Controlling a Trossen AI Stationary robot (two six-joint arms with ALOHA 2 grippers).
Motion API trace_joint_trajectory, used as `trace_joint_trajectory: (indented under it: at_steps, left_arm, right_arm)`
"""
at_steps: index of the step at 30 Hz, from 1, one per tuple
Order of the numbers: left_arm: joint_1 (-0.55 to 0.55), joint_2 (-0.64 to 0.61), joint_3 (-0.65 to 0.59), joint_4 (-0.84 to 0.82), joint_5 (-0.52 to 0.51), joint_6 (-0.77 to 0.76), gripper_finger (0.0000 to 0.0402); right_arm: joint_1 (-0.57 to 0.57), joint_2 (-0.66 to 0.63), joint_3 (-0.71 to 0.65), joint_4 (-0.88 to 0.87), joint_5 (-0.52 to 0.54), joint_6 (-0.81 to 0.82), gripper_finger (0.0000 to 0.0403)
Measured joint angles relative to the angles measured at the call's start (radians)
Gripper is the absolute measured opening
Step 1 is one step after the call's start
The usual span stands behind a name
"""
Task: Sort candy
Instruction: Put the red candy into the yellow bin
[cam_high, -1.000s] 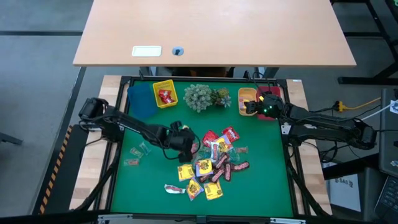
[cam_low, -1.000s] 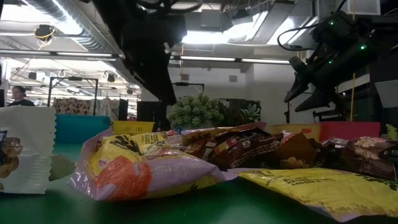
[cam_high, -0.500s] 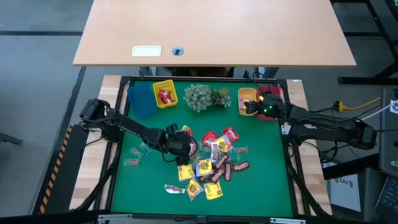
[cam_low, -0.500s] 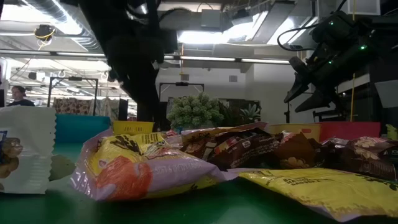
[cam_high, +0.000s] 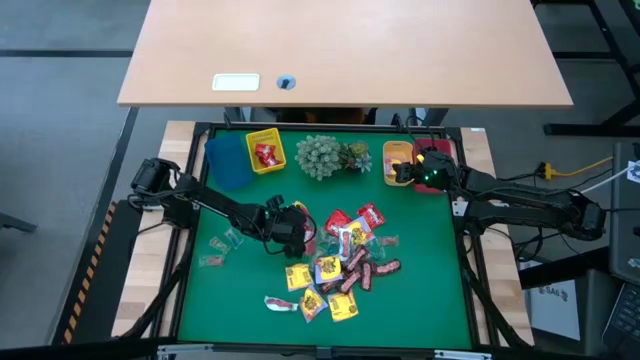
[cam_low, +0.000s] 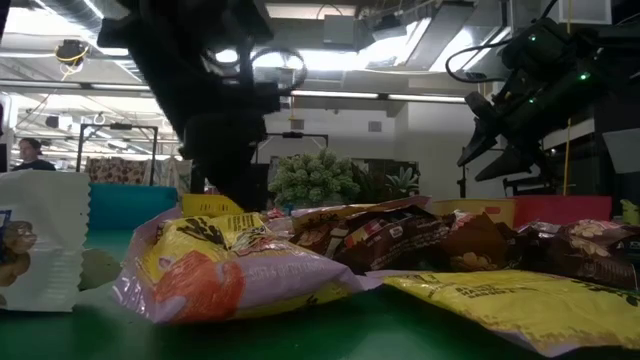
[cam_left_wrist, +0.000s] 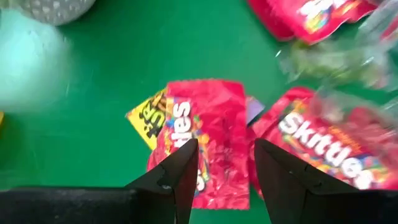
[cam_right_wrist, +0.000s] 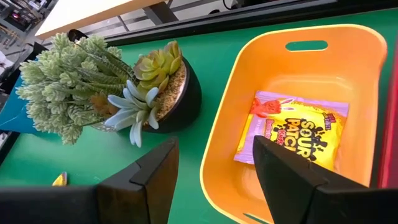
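Observation:
The candy lies in a pile in the middle of the green mat: red packets, yellow square packets and dark bars. My left gripper is open at the pile's left edge. In the left wrist view its fingers stand on either side of a red Skittles packet, which lies partly over a yellow packet. My right gripper is open and empty, and hangs over the orange bin at the far right. A yellow Sour Patch packet lies in that bin.
Along the far edge stand a blue bin, a yellow bin with a red packet in it, a potted plant cluster, the orange bin and a red bin. Clear wrappers lie loose at the mat's left.
My left gripper has gone down toward the left edge of the candy pile and a little toward the table's left edge, staying open. The candy has not moved.

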Motion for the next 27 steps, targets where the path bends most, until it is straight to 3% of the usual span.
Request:
trace_joint_trajectory:
  at_steps: [27]
  left_arm:
    - [0.064,0.001,-0.045,0.068,0.041,0.024,0.0144]
  right_arm:
    - [0.0,0.0,0.0,-0.006,0.0,0.0,0.0206]
